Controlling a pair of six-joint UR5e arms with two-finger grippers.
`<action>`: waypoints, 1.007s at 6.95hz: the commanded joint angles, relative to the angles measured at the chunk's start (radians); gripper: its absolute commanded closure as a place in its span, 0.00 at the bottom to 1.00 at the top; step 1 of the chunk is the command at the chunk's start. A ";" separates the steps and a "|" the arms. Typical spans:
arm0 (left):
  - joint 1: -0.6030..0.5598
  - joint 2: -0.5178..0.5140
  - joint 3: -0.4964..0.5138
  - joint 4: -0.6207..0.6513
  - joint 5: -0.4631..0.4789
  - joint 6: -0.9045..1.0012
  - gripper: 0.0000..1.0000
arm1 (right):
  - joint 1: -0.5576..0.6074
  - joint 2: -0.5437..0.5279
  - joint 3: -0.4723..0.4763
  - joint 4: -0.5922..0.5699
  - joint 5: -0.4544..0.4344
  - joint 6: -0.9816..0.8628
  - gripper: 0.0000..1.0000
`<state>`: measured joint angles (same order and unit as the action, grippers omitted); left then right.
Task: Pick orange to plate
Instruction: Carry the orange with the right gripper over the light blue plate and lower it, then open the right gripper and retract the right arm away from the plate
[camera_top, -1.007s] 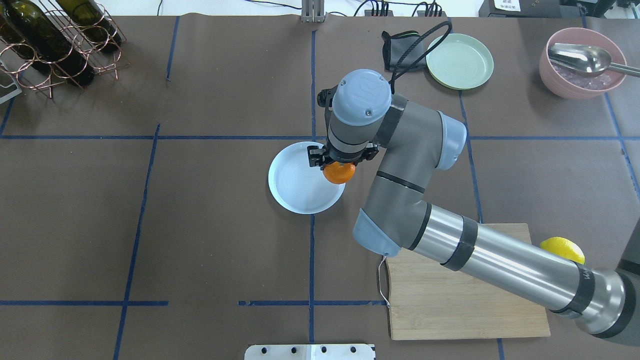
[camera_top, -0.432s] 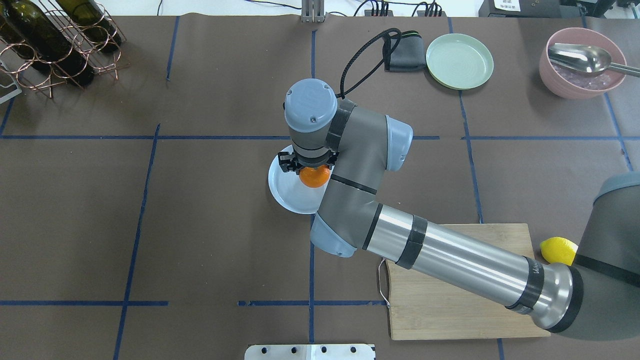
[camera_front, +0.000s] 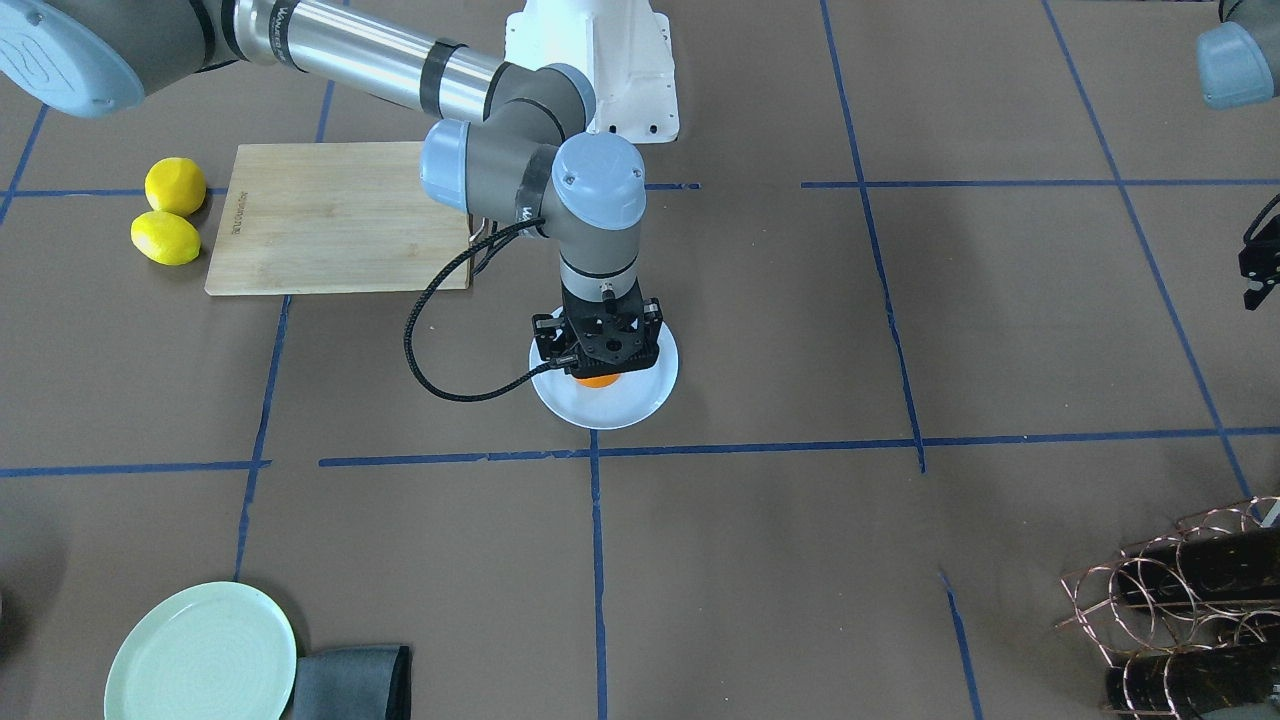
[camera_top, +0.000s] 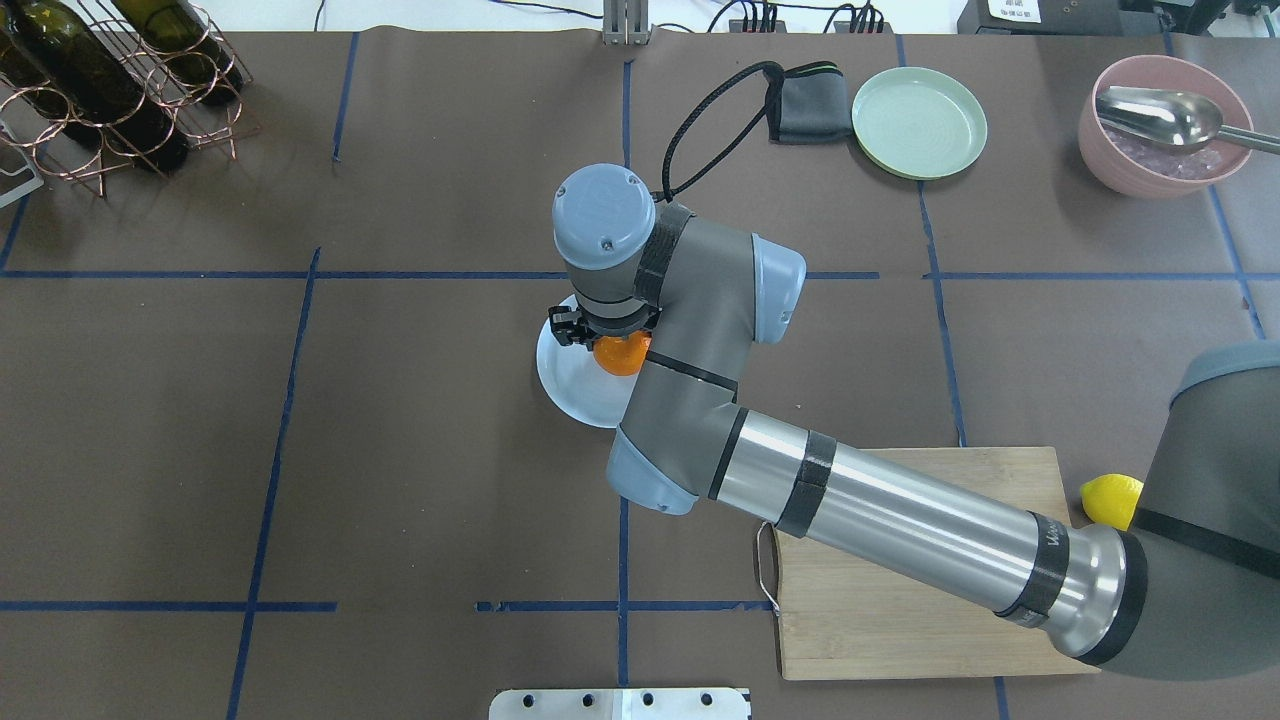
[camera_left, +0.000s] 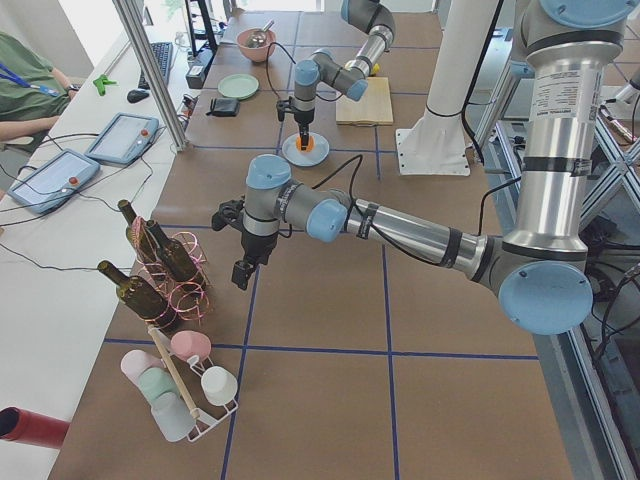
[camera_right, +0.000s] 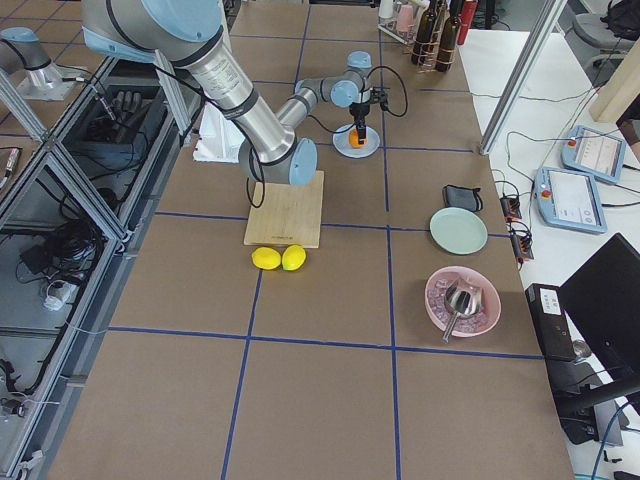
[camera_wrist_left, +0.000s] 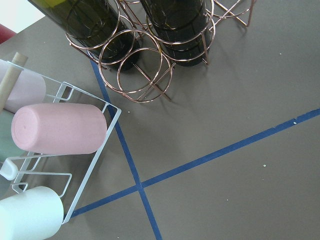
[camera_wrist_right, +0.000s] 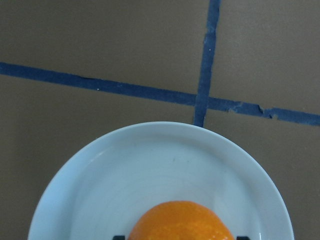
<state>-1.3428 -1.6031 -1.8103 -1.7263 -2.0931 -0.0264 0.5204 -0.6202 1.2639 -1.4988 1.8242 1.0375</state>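
The orange is between the fingers of my right gripper, which is opening and points straight down. It hangs low over the middle of the pale bluish-white plate. From the frames I cannot tell whether the fruit touches the plate. The right wrist view shows the orange at the bottom edge with the plate spread beneath it. From the front the gripper body hides most of the orange. My left gripper hovers far off by the bottle rack, its jaws unclear.
A wooden cutting board lies under the right arm, with two lemons beside it. A pale green plate, a dark cloth and a pink bowl with a spoon sit at the back right. A wine rack stands back left.
The right arm has carried the orange leftward from above the plate's right rim to over its middle and has come lower. The left arm has moved a little.
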 joint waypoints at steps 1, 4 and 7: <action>-0.001 0.000 0.020 -0.001 -0.040 -0.001 0.00 | 0.004 0.023 0.006 0.000 0.006 0.003 0.00; -0.010 0.005 0.023 0.002 -0.041 -0.001 0.00 | 0.151 -0.010 0.165 -0.169 0.124 -0.031 0.00; -0.053 0.000 0.029 0.066 -0.044 0.002 0.00 | 0.367 -0.298 0.469 -0.307 0.258 -0.360 0.00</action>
<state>-1.3811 -1.6020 -1.7827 -1.6777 -2.1355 -0.0253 0.7820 -0.7948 1.6187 -1.7645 2.0040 0.8225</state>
